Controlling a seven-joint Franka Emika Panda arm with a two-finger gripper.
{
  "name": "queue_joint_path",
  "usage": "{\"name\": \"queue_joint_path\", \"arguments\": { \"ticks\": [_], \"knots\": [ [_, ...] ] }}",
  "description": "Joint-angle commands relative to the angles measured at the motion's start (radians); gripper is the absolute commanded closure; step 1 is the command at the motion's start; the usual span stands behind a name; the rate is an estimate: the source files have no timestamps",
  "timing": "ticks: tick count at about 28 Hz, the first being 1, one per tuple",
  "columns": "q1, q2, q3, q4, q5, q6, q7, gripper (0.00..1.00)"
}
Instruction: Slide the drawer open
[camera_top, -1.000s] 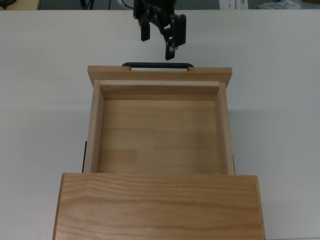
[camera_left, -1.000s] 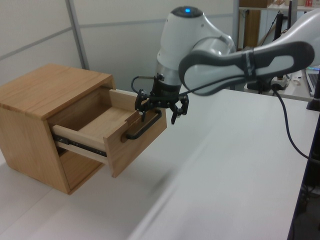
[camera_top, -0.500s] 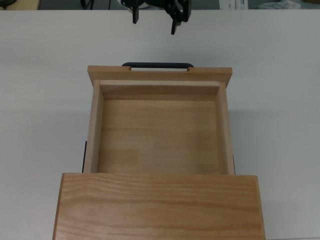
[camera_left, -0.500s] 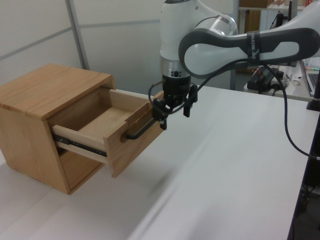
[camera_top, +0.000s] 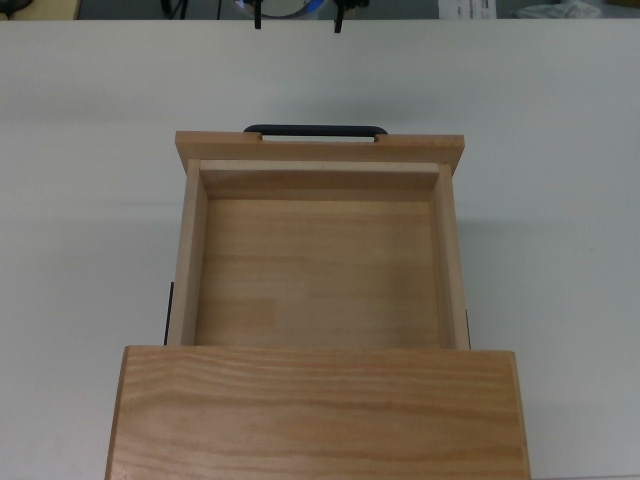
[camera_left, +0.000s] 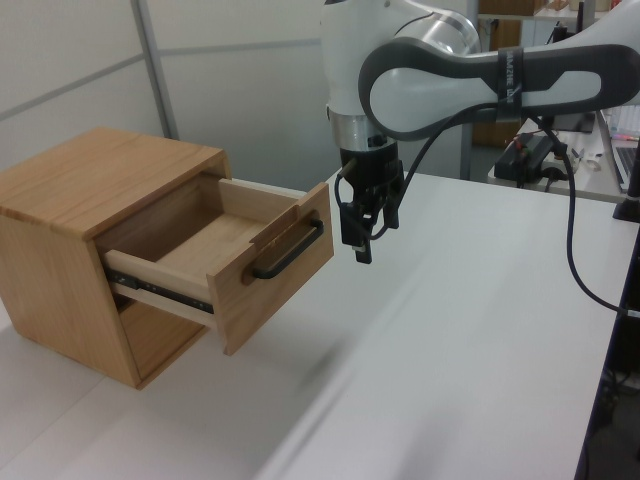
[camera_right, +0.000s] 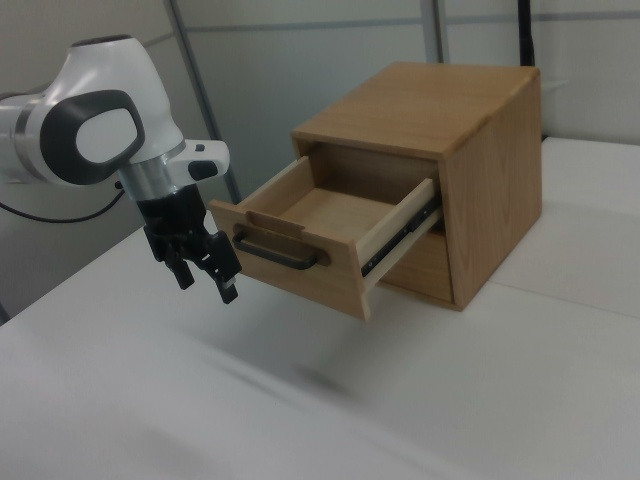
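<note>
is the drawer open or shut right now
Open. The drawer is pulled well out of the cabinet, its bare inside showing from above. The gripper hangs clear of the handle.

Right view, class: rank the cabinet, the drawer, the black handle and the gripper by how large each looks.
1. Cabinet
2. Drawer
3. Gripper
4. Handle
</note>
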Motion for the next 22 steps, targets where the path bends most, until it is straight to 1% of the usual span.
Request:
{"name": "queue_joint_path", "arguments": {
  "ticks": [1,5,10,12,14,22],
  "knots": [
    [-0.010,0.003,-0.001,0.032,0.008,-0.049,-0.040,0.00],
    [-0.010,0.005,-0.001,0.053,0.009,-0.090,-0.043,0.00],
    [-0.010,-0.003,-0.001,0.056,0.017,-0.130,-0.058,0.00],
    [-0.010,-0.002,-0.001,0.078,0.020,-0.152,-0.060,0.00],
    [-0.010,0.002,-0.001,0.084,0.020,-0.170,-0.060,0.00],
    [-0.010,0.003,-0.001,0.098,0.020,-0.178,-0.063,0.00]
  ]
}}
